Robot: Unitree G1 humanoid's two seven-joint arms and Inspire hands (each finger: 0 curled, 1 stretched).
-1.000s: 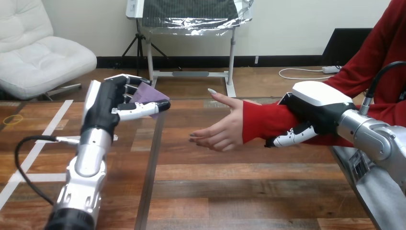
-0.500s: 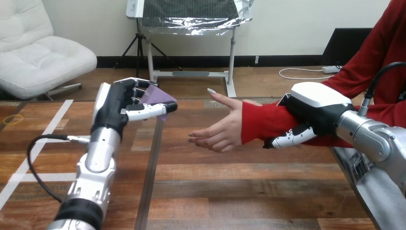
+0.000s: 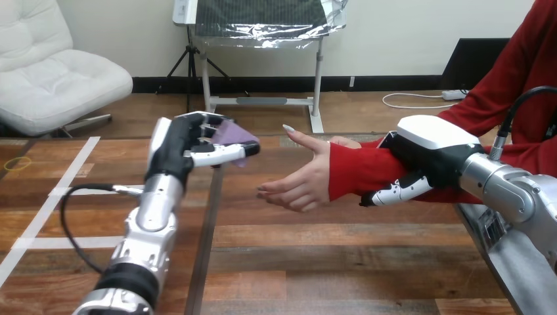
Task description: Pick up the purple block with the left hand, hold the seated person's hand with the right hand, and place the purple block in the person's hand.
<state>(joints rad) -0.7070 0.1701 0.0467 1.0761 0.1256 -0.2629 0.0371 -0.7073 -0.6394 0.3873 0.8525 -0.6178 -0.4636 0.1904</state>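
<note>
Above the table (image 3: pixel 328 262), my left hand (image 3: pixel 178 147) pinches the purple block (image 3: pixel 236 136), short of the person's hand (image 3: pixel 299 184); my right hand (image 3: pixel 427 154) seems curled round their forearm (image 3: pixel 358 172); placing remains.

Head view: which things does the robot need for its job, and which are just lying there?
Part of the job: small purple block, pinched in the left hand; right hand, curled round the person's red-sleeved forearm; the person's open hand.
Just lying about: white tape strips and small yellow ring on the wooden table.
</note>
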